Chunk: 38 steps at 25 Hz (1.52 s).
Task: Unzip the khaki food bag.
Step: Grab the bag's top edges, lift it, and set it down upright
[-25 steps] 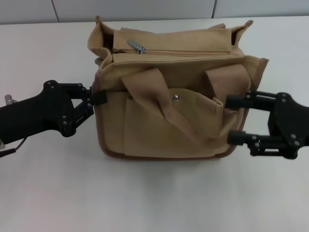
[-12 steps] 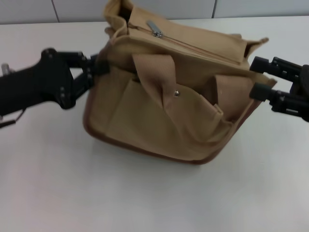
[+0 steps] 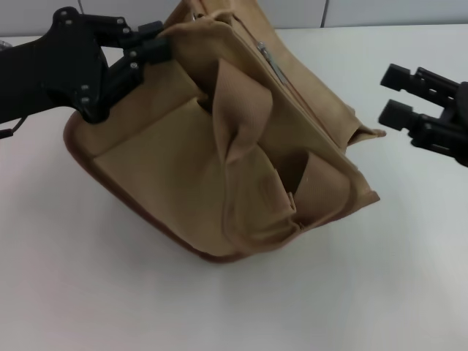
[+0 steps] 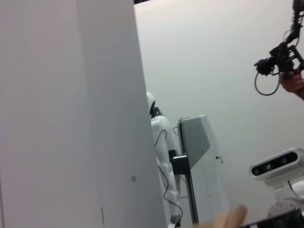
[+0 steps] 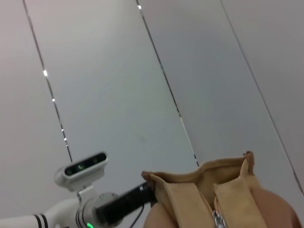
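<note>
Since earlier, khaki food bag (image 3: 219,153) tilted upward by left tool (image 3: 150,45) clenched on its corner; right tool (image 3: 398,95) still open beside it; zipper (image 3: 267,57) unopened.

The khaki food bag (image 3: 219,153) sits tipped up on the white table, one end raised high, its far lower corner down on the surface. Tan canvas, brown trim along the base, a webbing handle (image 3: 241,124) flopped across the front pocket, silver zipper pull (image 3: 265,51) near the raised end, zip closed.
</note>
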### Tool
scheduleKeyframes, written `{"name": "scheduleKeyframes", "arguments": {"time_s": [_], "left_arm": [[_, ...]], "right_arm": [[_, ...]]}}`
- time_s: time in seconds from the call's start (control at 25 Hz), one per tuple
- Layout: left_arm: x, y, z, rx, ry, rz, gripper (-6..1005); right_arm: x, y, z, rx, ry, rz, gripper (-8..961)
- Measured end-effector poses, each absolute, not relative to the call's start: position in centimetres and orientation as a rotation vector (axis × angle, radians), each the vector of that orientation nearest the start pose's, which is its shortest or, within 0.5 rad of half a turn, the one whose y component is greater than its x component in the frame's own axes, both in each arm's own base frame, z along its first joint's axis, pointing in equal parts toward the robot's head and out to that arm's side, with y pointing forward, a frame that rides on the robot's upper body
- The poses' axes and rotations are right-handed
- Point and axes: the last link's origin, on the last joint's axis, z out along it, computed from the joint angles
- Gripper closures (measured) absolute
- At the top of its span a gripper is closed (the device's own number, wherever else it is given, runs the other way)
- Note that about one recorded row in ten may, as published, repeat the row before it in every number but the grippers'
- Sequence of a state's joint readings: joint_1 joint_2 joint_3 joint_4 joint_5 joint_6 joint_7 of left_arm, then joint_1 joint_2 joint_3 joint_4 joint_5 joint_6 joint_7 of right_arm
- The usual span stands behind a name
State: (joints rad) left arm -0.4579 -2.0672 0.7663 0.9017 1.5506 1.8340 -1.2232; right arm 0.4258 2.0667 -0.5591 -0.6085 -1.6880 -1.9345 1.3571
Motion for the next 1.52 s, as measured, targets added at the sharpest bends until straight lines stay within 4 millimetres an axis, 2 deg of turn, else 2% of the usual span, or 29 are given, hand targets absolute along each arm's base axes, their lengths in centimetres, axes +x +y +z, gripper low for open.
{"name": "scheduleKeyframes", "arguments": {"time_s": [0.28,0.48,0.6,0.88,1.36,1.52], "left_arm": [[-19.7,31.5,6.8,-2.589,0.092,-1.158,919],[-19.7,31.1,6.4,-2.605,0.109,-1.158,1000],[-19.5,31.0,5.9,-2.63,0.121,-1.155,999],[-19.5,30.7,5.3,-2.648,0.133,-1.149,995],[-19.8,30.8,5.4,-2.626,0.116,-1.14,989],[-19.6,30.9,5.4,-2.628,0.127,-1.143,987]], "right_arm": [[24.9,28.5,4.2,-2.54,0.414,1.332,188],[24.8,29.0,3.9,-2.535,0.352,1.286,191],[24.6,29.8,3.6,-2.521,0.352,1.262,192],[24.1,30.4,3.6,-2.514,0.34,1.266,191],[24.0,30.5,3.5,-2.509,0.335,1.276,192],[24.0,30.5,3.4,-2.504,0.284,1.267,191]]}}
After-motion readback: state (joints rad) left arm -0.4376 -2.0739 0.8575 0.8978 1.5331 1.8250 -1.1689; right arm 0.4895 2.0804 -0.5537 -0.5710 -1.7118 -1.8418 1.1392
